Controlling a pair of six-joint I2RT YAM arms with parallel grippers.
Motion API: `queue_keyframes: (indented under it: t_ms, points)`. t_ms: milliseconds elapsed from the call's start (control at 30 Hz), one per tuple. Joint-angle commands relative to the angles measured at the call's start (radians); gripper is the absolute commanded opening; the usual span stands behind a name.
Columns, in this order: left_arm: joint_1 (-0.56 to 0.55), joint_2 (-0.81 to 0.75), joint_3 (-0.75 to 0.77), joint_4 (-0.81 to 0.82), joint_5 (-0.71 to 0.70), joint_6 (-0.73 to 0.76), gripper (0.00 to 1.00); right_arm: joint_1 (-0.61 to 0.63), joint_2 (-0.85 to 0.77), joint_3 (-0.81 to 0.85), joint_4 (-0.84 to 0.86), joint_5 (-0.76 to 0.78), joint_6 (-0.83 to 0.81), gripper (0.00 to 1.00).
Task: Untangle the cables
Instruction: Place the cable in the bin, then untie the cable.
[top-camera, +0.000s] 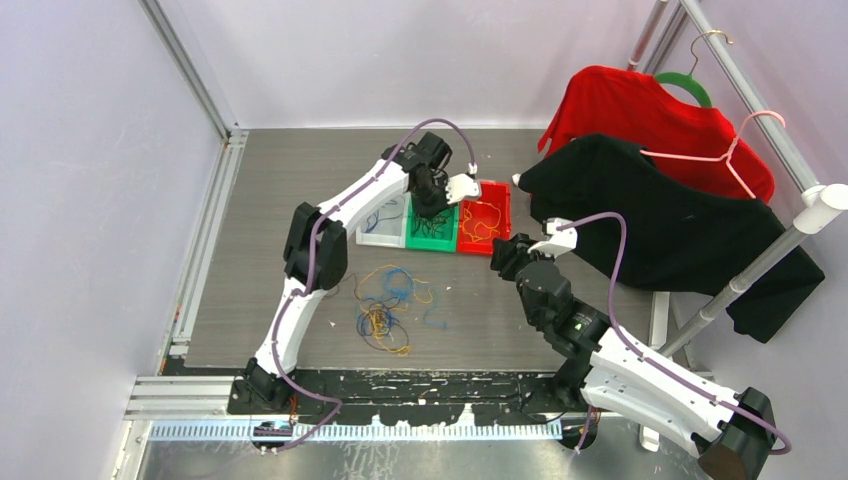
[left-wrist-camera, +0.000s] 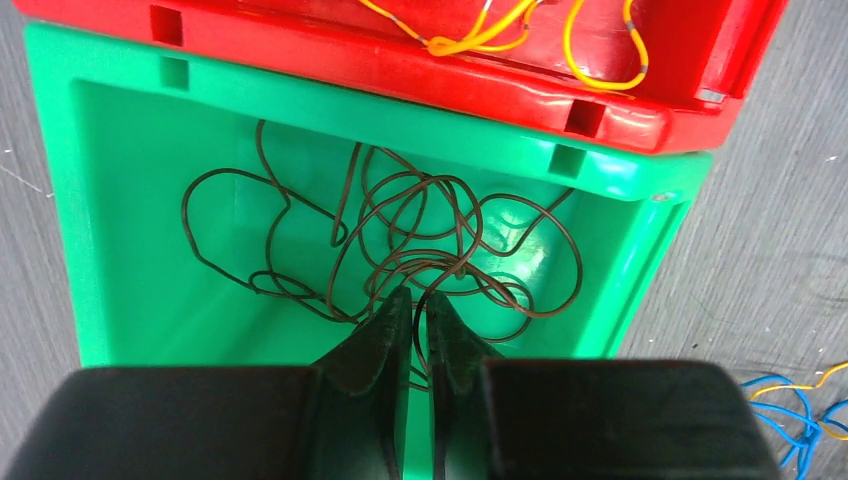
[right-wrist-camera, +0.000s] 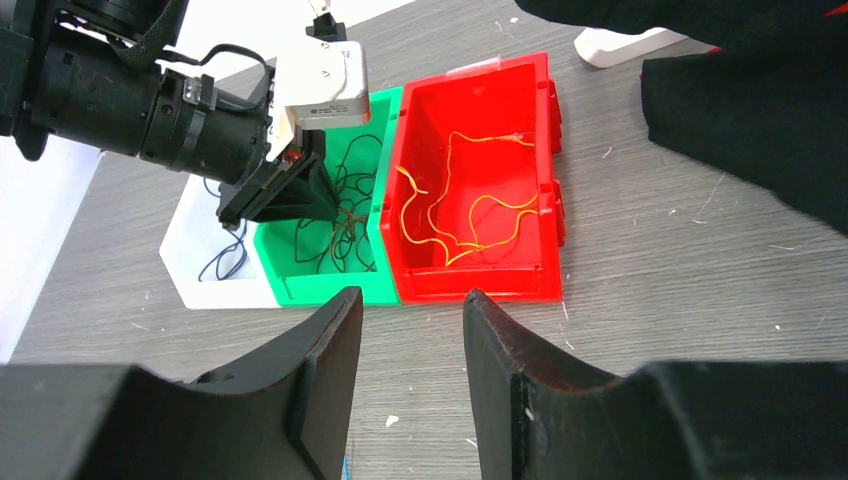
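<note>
Dark cables (left-wrist-camera: 300, 290) lie looped in the green bin (left-wrist-camera: 400, 135). My left gripper (left-wrist-camera: 418, 293) reaches down into that bin, its fingers nearly together with a dark strand running between them. From above, the left gripper (top-camera: 432, 203) hangs over the green bin (top-camera: 415, 243). Yellow cables (right-wrist-camera: 465, 215) lie in the red bin (right-wrist-camera: 480, 285), and a blue cable (right-wrist-camera: 225, 260) in the white bin (right-wrist-camera: 215, 290). A tangle of blue, yellow and dark cables (top-camera: 385, 300) lies on the table in front of the bins. My right gripper (right-wrist-camera: 410, 295) hovers open and holds nothing, near the red bin's front.
A black garment (top-camera: 660, 220) and a red one (top-camera: 660, 110) hang from a rack (top-camera: 760, 270) at the right, the black one draping onto the table beside the red bin (top-camera: 484, 225). Metal rails (top-camera: 215, 210) border the table's left side.
</note>
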Motion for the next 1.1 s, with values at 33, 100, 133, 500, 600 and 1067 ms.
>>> queue_keyframes:
  t_ms: [33, 100, 133, 500, 600, 1067]
  points:
    - [-0.008, -0.030, 0.019, 0.017, -0.024, -0.016, 0.19, -0.004, -0.020, 0.038, 0.005, -0.003, 0.022, 0.47]
    - [-0.008, -0.063, 0.033, -0.031, -0.012, -0.015, 0.36, -0.004, -0.027, 0.044, -0.004, -0.003, 0.019, 0.47]
    - [-0.008, -0.088, 0.035, -0.063, -0.002, -0.002, 0.44, -0.003, -0.028, 0.046, -0.008, -0.001, 0.016, 0.48]
    - [-0.008, -0.400, -0.017, -0.395, 0.095, 0.046, 1.00, -0.004, -0.003, 0.094, -0.026, -0.019, -0.047, 0.57]
    - [0.006, -0.486, -0.074, -0.476, 0.117, 0.095, 0.99, -0.005, -0.004, 0.104, -0.033, -0.016, -0.076, 0.60]
    - [0.089, -0.713, -0.777, -0.425, 0.042, 0.597, 1.00, -0.004, 0.017, 0.122, 0.006, -0.309, -0.134, 0.60]
